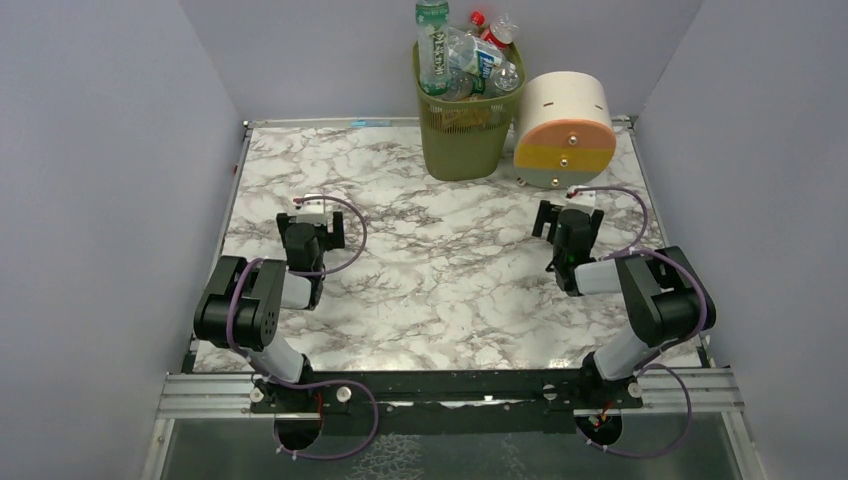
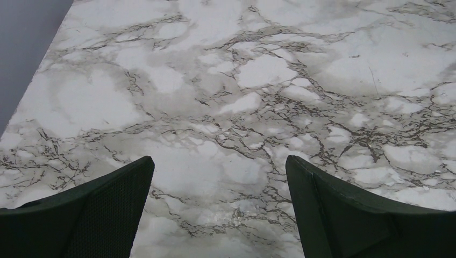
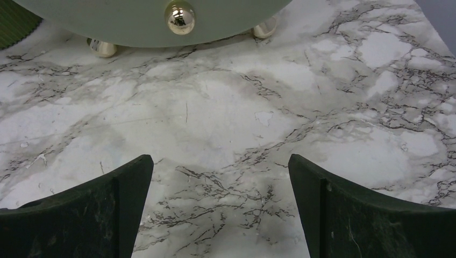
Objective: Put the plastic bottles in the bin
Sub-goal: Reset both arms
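Observation:
The olive-green mesh bin (image 1: 462, 135) stands at the far middle of the marble table. Several plastic bottles (image 1: 466, 55) are piled in it and stick up above its rim; a green-labelled bottle (image 1: 432, 45) stands tallest at the left, and a red cap (image 1: 478, 17) shows at the top. In the right wrist view a corner of the bin (image 3: 15, 22) shows at the upper left. My left gripper (image 1: 316, 212) (image 2: 219, 161) hangs open over bare marble at mid-left. Open too, my right gripper (image 1: 568, 212) (image 3: 220, 159) sits just in front of the drum, nothing between its fingers.
A cream drum (image 1: 564, 128) with an orange-and-yellow face lies on its side right of the bin; its pale lower face and brass knob (image 3: 179, 17) fill the top of the right wrist view. Grey walls close in the table (image 1: 440, 290) on three sides.

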Available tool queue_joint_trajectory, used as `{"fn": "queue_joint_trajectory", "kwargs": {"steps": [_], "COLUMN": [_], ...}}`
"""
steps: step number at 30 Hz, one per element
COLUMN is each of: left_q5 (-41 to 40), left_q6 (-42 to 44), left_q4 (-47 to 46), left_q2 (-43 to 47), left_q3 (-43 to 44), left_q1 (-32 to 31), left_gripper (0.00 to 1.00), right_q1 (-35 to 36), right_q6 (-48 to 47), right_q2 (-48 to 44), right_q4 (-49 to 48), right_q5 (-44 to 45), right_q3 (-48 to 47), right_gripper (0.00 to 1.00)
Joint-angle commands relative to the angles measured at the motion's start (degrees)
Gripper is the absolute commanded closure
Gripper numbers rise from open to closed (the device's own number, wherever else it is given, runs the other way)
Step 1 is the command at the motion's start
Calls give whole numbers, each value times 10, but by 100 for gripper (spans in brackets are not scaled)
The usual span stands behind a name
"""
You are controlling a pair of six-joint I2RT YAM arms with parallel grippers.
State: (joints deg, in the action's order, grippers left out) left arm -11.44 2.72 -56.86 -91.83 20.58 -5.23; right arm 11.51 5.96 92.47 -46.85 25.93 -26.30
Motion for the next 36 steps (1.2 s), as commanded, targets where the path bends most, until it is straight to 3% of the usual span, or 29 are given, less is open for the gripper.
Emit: {"fn": "queue_joint_trajectory", "kwargs": {"steps": [1,2,9,14,17,19,21,24,36], "left_q5": [51,52,43,42,42,42,42,42,41], "left_q6": [21,24,21,20,20,20,20,20,19], "left_q4": [-147,-188,-164,-158,-158,-158,-158,-158,-157], "left_q2": [-13,-24,-23,-22,-22,-22,-22,-22,-22], "left_q3": [-47,-63,-55,-52,-52,-52,-52,-52,-53], "left_q1": [4,4,4,4,4,4,4,4,4], "left_gripper": [1,1,1,1,1,1,1,1,1], "right_q1": [-3,-3,-3,-3,-3,-3,-3,-3,-3], "right_q6": [-29,-32,-70,-88,-72,-83,-73,-80,-76], "right_q2": [5,-1,-39,19,-4,14,-2,13,8], "right_q4": [-37,-55,-215,-375,-272,-320,-269,-311,-296], "right_q5": [-26,-32,-124,-146,-153,-153,-153,-154,-152], "right_q3": [-7,5,113,159,130,136,128,134,132], "right_gripper": [1,1,1,1,1,1,1,1,1]}}
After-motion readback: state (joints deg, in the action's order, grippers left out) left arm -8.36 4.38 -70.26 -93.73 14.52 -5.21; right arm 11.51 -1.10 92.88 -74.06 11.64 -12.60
